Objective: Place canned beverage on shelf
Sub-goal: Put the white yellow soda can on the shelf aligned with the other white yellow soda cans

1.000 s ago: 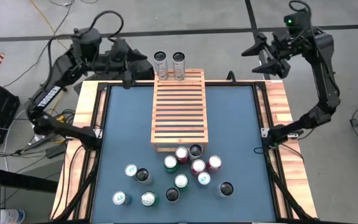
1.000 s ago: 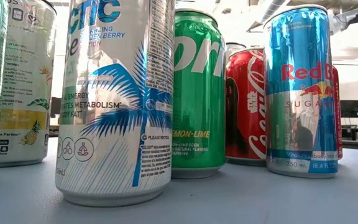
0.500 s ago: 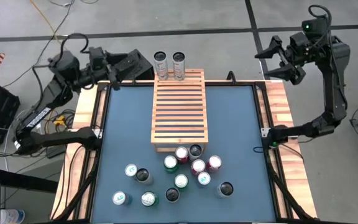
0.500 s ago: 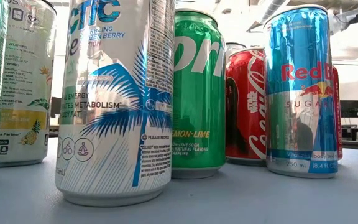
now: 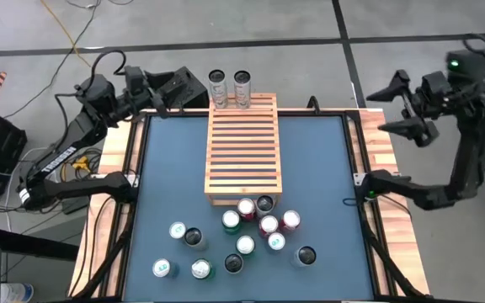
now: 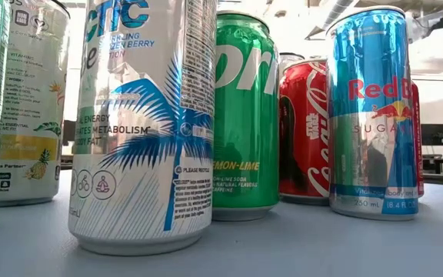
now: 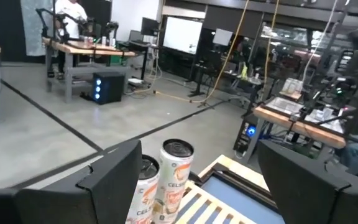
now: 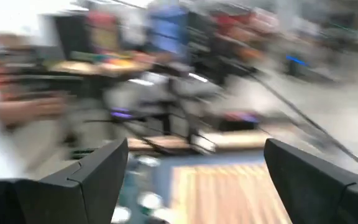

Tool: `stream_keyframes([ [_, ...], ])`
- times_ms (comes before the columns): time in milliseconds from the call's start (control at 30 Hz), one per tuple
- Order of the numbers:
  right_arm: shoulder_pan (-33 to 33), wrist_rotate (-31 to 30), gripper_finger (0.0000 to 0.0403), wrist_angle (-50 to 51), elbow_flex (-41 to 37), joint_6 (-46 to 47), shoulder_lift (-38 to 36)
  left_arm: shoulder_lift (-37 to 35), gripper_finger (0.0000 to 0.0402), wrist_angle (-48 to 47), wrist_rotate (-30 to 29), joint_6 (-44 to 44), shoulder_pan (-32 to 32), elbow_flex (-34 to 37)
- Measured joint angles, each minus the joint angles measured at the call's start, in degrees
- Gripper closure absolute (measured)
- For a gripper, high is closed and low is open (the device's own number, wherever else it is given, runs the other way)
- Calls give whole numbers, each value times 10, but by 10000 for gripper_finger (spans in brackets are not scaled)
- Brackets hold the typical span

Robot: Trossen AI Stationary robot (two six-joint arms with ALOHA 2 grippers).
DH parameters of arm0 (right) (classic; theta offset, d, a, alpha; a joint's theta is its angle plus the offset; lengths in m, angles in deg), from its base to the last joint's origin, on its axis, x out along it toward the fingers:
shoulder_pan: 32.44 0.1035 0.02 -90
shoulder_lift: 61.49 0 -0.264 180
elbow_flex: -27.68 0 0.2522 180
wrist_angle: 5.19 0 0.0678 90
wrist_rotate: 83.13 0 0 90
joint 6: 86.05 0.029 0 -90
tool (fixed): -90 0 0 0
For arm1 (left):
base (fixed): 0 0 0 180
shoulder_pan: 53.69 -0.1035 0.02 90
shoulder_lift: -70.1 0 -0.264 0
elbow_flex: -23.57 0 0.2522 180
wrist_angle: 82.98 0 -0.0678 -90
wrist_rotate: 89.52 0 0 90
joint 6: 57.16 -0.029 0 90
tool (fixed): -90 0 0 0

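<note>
**Both arms off the tabletop, cans bunched tight: risk notes**

Nearest: a loose clutch of cans [image 5: 255, 220] stands on the tabletop [image 5: 327, 185] just off the near end of the shelf [image 5: 243, 150]. Several touch or nearly touch. The low view shows them shoulder to shoulder: a white palm-print can [image 6: 141, 123], a green can [image 6: 244, 115], a red can [image 6: 304, 131], a blue-and-silver can [image 6: 374, 115]. Judgement: fingers coming down around one can here would likely nudge a neighbour and tip or roll it.

Middle: the shelf lies flat, slatted top bare except at the far end.

Far: two tall cans [image 5: 230, 87] stand upright at the shelf's far end, side by side, almost touching. The left gripper [image 5: 179, 91] hangs just beside them, fingers spread wide, holding nothing. A careless sweep past could knock either over.

Farthest out: the right gripper [image 5: 407, 105], well off the shelf's far right corner, beyond the tabletop edge, fingers wide, empty. Its wrist picture is smeared, so what lies in its path cannot be told.
</note>
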Motion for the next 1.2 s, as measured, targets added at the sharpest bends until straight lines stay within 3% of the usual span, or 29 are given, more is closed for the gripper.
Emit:
stream_keyframes([
  [100,-62,-119,35,-50,0,71,-18,12,97,6,-22,-5,0,0],
  [167,-88,-140,35,-71,-1,80,-30,21,97,9,-28,-5,-2,0],
  [400,-96,-82,35,-67,-31,52,-73,31,97,33,53,18,-42,0],
  [567,-87,72,35,-55,-166,32,-106,19,97,36,142,41,-103,0],
  [800,-108,75,35,-41,-317,64,-131,33,97,56,282,72,-146,0],
  [1033,-104,79,35,-38,-391,32,-155,56,97,57,286,75,-152,0],
  [1200,-68,79,35,-53,-364,64,-157,66,97,58,285,77,-152,0],
])
